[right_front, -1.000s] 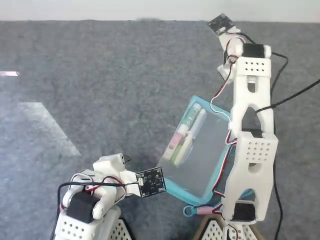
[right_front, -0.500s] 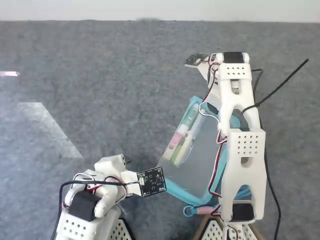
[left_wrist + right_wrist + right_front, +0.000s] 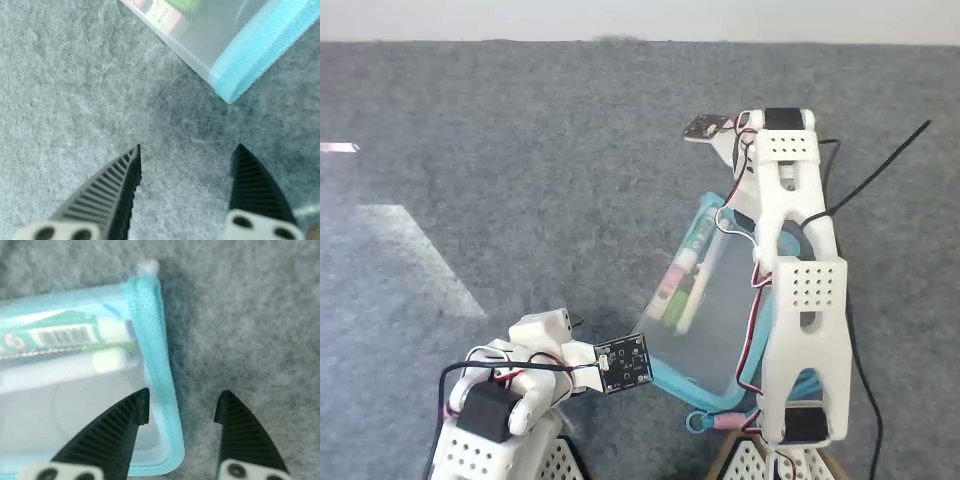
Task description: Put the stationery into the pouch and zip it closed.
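Note:
A clear pouch [image 3: 725, 310] with light blue trim lies flat on the grey mat. Inside it are a green-and-white pen [image 3: 688, 258] and other pens. My right gripper [image 3: 182, 410] is open, its jaws astride the pouch's blue mesh edge [image 3: 161, 365] near a far corner. That view also has a barcoded pen [image 3: 65, 335] and a white one [image 3: 55, 371] behind the clear wall. My left gripper [image 3: 188, 151] is open over bare mat, a short way from the pouch's near corner [image 3: 235, 75]. A blue ring with a pink tag [image 3: 705, 422] lies at the pouch's near end.
The right arm [image 3: 800, 300] stretches over the pouch's right side and hides that edge. The left arm's base [image 3: 500, 420] sits at the near left. Grey mat [image 3: 520, 180] spreads open to the left and far side.
The right arm has pulled back from the far edge and swung left, down onto the pouch's far end. The pens inside shifted slightly. The left arm has kept still.

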### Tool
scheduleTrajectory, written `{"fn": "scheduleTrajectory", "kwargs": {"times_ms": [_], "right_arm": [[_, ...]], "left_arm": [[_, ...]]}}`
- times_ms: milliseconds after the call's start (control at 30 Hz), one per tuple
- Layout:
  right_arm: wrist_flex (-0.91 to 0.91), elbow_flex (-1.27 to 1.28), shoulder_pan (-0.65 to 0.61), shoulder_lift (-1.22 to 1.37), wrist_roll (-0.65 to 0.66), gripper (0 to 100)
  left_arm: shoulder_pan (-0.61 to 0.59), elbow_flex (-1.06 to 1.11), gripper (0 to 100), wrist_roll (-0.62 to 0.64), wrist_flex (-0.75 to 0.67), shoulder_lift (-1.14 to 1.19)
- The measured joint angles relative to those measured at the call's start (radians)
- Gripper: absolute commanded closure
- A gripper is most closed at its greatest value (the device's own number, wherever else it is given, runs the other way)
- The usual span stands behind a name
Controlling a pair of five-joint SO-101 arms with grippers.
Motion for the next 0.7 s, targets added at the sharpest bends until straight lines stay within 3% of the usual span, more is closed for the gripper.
{"fn": "scheduleTrajectory", "kwargs": {"times_ms": [100,200,567,700], "right_arm": [[0.0,0.0,0.002,0.0,0.0,99.8],[0.0,-0.003,0.006,-0.002,0.0,96.5],[0.0,-0.018,0.025,0.002,-0.005,99.2],[0.0,-0.146,0.061,0.009,-0.098,99.2]], "left_arm": [[0.0,0.0,72,0.0,0.0,0.0],[0.0,0.0,72,0.0,0.0,0.0],[0.0,0.0,72,0.0,-0.018,0.0],[0.0,0.0,72,0.0,-0.023,0.0]]}}
